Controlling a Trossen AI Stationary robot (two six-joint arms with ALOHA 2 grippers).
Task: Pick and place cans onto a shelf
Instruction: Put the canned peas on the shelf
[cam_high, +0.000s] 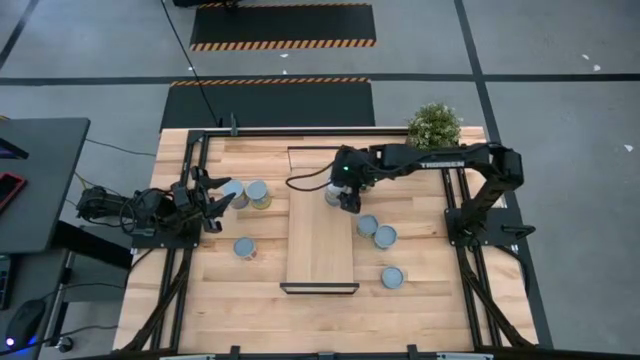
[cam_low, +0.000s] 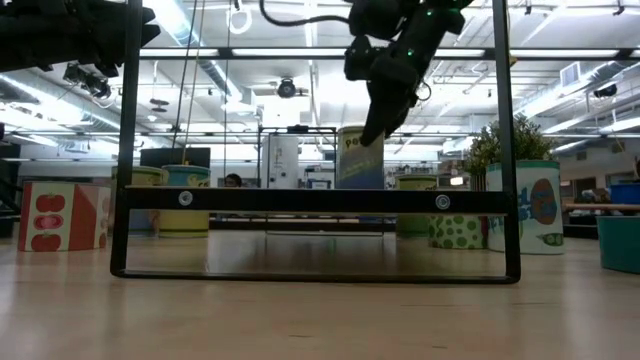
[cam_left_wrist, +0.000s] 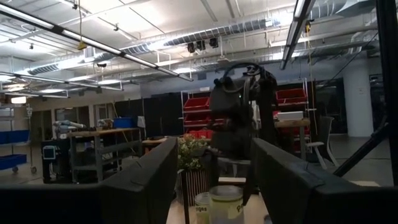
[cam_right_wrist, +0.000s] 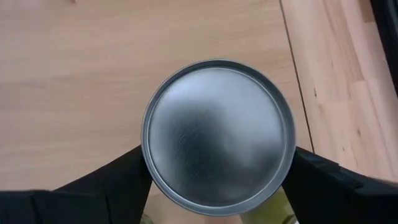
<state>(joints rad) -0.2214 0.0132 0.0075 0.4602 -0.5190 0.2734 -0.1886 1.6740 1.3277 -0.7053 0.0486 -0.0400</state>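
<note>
The shelf (cam_high: 320, 250) is a long light-wood board in the middle of the table; in the low view its top (cam_low: 320, 199) stands raised on a dark frame. My right gripper (cam_high: 345, 196) is shut on a can (cam_right_wrist: 217, 137) with a shiny round top at the shelf's far right part. My left gripper (cam_high: 218, 200) is open and empty, just left of two cans (cam_high: 246, 193) that stand on the table left of the shelf. Another can (cam_high: 245, 248) stands nearer, and three cans (cam_high: 382, 240) stand on the table right of the shelf. My right gripper pinches the can's upper side wall (cam_right_wrist: 147, 168) between its two fingers, one on each side just below the rim. The fingers come from above, pointing down. The can (cam_low: 360, 158) stands upright with its bottom on the shelf top.
A potted green plant (cam_high: 434, 125) stands at the table's far right corner. A dark frame (cam_high: 200, 150) runs around the working area. Bare wood lies along the table's near edge.
</note>
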